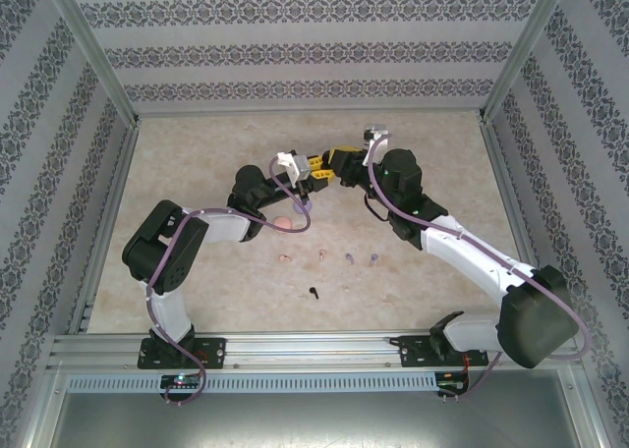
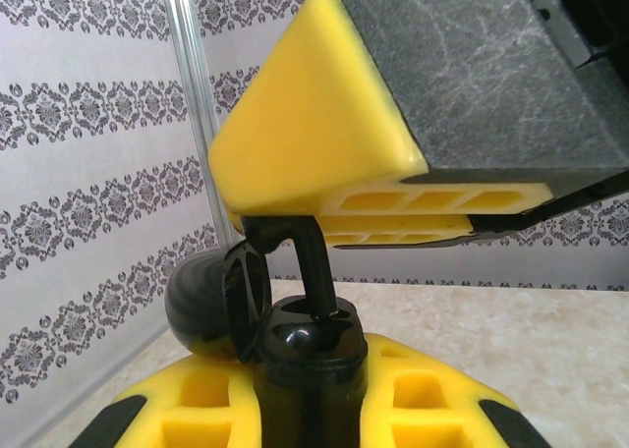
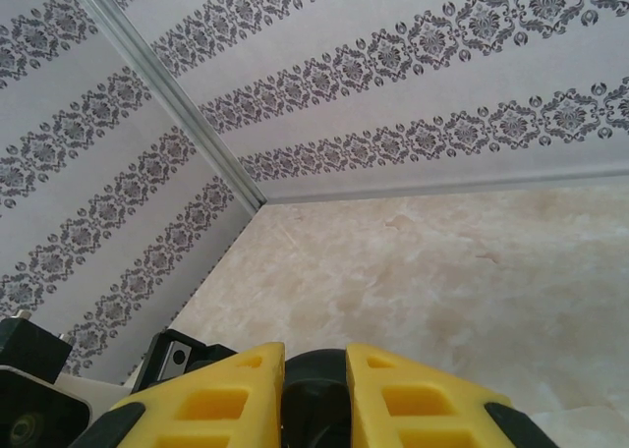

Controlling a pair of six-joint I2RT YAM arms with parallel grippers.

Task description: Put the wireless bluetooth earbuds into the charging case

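Hanging upright, a black earbud (image 2: pixel 316 266) is pinched by its head in the nearly closed right claw (image 3: pixel 314 364), at the mouth of an open black case (image 2: pixel 201 306) clamped in the left claw (image 2: pixel 310 379). Tiny, light, likely slick: the head is judged the safest hold.

Beige marbled worktop (image 1: pixel 197 271); white walls (image 1: pixel 295 55) banded with grey damask. Yellow left hand (image 2: pixel 310 394), glossy black charging case (image 2: pixel 295 345), black held earbud (image 2: pixel 313 266). Beyond the lone black earbud (image 1: pixel 314 293): pale pink earbuds (image 1: pixel 323 255), purple earbuds (image 1: pixel 350 257).
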